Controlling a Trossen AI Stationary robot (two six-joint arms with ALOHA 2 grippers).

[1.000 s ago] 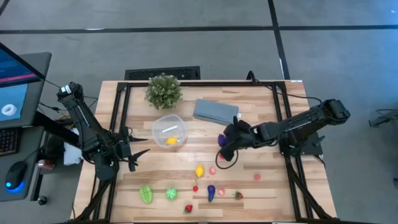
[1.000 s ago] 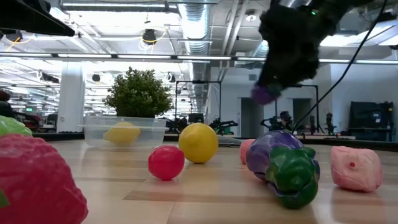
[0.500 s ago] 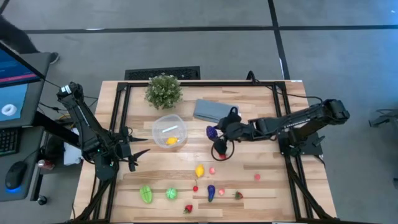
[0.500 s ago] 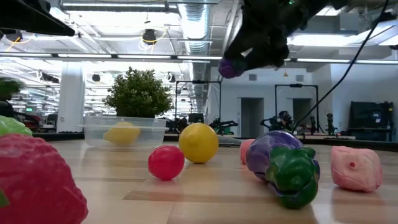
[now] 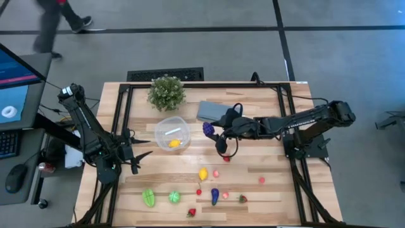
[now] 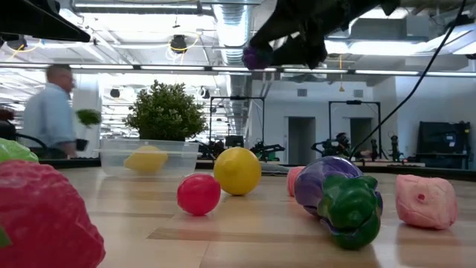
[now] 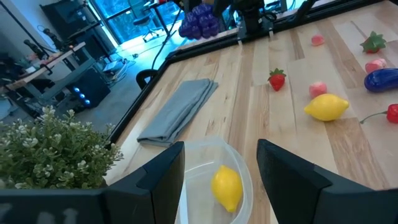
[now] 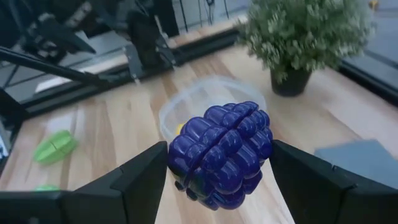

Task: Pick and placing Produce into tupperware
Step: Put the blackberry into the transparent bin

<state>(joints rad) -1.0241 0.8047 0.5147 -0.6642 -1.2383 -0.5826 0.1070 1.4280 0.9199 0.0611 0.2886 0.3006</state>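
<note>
My right gripper (image 5: 211, 131) is shut on a purple-blue toy grape bunch (image 8: 221, 152) and holds it in the air to the right of the tupperware (image 5: 172, 134), a round clear container. A yellow toy lemon (image 5: 174, 144) lies inside the tupperware. Several more pieces of produce lie on the near half of the table, among them a yellow lemon (image 5: 203, 173), a purple eggplant (image 5: 214, 196) and two green pieces (image 5: 149, 197). My left gripper (image 5: 144, 149) waits open to the left of the tupperware, nothing between its fingers. My right gripper pinches the grape bunch between its two fingers, one on each opposite side (image 8: 179, 155). The fingers come from the table's right, slanting a little downward. The bunch is lifted well clear of the table (image 6: 255, 57).
A leafy potted plant (image 5: 167, 92) stands at the far edge behind the tupperware. A folded grey-blue cloth (image 5: 218, 112) lies flat under the right arm. A small red piece (image 5: 226, 158) lies below the right gripper. A person (image 6: 50, 112) walks past beyond the table.
My right gripper has carried the grape bunch up and toward the table's left, toward the tupperware. It has tipped from pointing steeply down to nearly level. The bunch stays between its fingers. The left arm has kept still.
</note>
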